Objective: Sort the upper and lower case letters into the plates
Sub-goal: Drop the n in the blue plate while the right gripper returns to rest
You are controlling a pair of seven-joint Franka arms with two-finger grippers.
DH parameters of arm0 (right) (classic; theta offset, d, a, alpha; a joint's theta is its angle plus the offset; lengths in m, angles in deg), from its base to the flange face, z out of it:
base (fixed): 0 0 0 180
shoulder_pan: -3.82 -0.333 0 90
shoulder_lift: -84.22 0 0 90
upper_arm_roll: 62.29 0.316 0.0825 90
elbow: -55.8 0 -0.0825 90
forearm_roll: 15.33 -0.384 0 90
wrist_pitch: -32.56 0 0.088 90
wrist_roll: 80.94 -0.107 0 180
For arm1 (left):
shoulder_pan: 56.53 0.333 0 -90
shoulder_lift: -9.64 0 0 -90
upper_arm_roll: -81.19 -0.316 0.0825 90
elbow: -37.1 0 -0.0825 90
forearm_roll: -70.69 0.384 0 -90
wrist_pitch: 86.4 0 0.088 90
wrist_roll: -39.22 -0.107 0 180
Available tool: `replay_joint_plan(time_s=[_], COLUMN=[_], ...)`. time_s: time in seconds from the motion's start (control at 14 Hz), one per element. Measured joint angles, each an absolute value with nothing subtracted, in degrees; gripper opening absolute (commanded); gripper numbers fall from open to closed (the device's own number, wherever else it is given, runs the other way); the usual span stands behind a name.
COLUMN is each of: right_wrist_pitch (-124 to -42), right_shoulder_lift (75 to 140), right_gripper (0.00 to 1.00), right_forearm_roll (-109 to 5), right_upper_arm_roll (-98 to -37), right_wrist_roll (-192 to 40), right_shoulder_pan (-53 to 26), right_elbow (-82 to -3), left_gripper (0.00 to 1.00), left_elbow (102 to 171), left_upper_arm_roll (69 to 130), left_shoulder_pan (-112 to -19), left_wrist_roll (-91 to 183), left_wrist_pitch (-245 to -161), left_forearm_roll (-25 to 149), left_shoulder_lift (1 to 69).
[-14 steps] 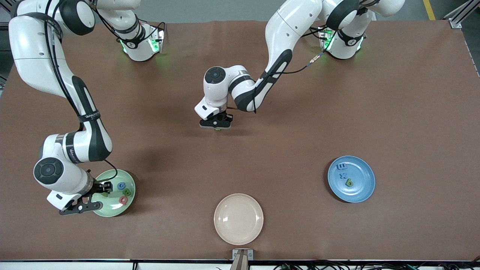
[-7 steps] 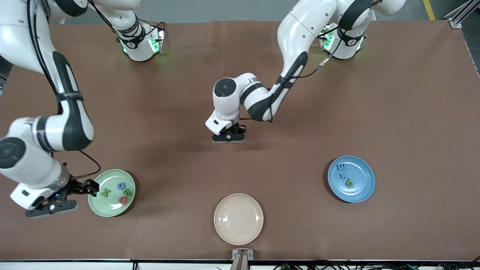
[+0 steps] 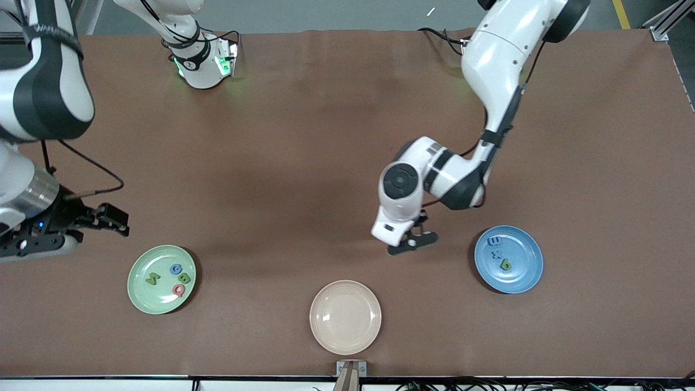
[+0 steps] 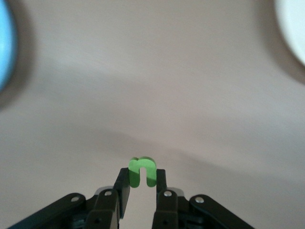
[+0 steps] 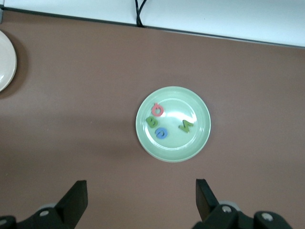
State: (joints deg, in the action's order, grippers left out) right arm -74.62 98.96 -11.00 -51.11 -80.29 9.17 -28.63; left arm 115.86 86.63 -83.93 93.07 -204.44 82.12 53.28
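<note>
My left gripper [image 4: 141, 183] pinches a green letter n [image 4: 141, 171] above bare table, between the cream plate [image 3: 345, 317] and the blue plate [image 3: 509, 259], which carries three letters [image 3: 498, 251]. My right gripper [image 5: 140, 195] hangs with fingers spread wide and empty over the table near the pale green plate [image 5: 173, 123], where four letters [image 5: 164, 123] lie.

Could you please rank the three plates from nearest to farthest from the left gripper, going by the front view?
The left gripper hangs over bare table, shut on a small green letter.
1. Blue plate, toward the left arm's end of the table.
2. Cream plate, nearest the front camera.
3. Green plate, toward the right arm's end.
</note>
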Motion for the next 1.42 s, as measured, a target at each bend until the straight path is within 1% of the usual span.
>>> replay_joint_plan(time_s=[0.21,0.36,0.43,0.5,0.64,0.85,1.0,1.07,1.14,1.28,1.42], right_wrist_pitch=[-74.14,-74.09,-74.13,-74.19,-74.44,-75.57,-74.40,-72.70,-69.88,-64.24,-62.27], right_shoulder_lift=[87.66,81.60,79.55,78.23,77.36,77.42,77.74,77.95,78.13,78.34,78.56], right_gripper=[1.00,1.00,1.00,1.00,1.00,1.00,1.00,1.00,1.00,1.00,1.00], right_forearm_roll=[-12.18,-13.43,-13.74,-13.85,-13.88,-13.89,-13.90,-13.90,-13.91,-13.91,-13.91], right_upper_arm_roll=[-57.53,-59.59,-60.12,-60.52,-60.78,-60.83,-60.78,-60.77,-60.76,-60.76,-60.79], right_wrist_roll=[-83.67,-83.86,-83.88,-83.93,-83.94,-83.90,-83.90,-83.90,-83.90,-83.90,-83.90], right_shoulder_pan=[2.19,1.25,1.33,1.55,2.90,4.22,4.21,4.21,4.21,4.21,4.24], right_elbow=[-38.41,-43.97,-45.98,-47.32,-48.40,-47.52,-45.32,-43.77,-41.62,-37.15,-34.85], left_gripper=[0.00,0.03,0.05,0.11,0.13,0.22,0.39,0.68,0.99,1.00,1.00], left_elbow=[120.03,121.37,121.81,122.22,123.29,124.47,125.39,125.91,126.24,126.32,126.29], left_upper_arm_roll=[86.79,86.87,86.90,86.90,86.89,86.90,86.92,86.91,86.92,87.01,87.26], left_shoulder_pan=[-76.85,-73.08,-71.65,-70.57,-68.68,-66.32,-65.29,-64.76,-64.30,-63.84,-63.93], left_wrist_roll=[91.10,87.52,85.12,82.64,78.12,73.36,70.58,69.04,67.48,65.55,64.54], left_wrist_pitch=[-204.19,-204.20,-204.21,-204.21,-204.21,-204.21,-204.21,-204.30,-204.47,-204.70,-204.73], left_forearm_roll=[82.13,82.13,82.13,82.13,82.13,82.13,82.13,82.13,82.13,82.13,82.13], left_shoulder_lift=[51.35,51.22,51.20,51.18,51.10,50.71,50.09,49.90,49.85,49.71,48.34])
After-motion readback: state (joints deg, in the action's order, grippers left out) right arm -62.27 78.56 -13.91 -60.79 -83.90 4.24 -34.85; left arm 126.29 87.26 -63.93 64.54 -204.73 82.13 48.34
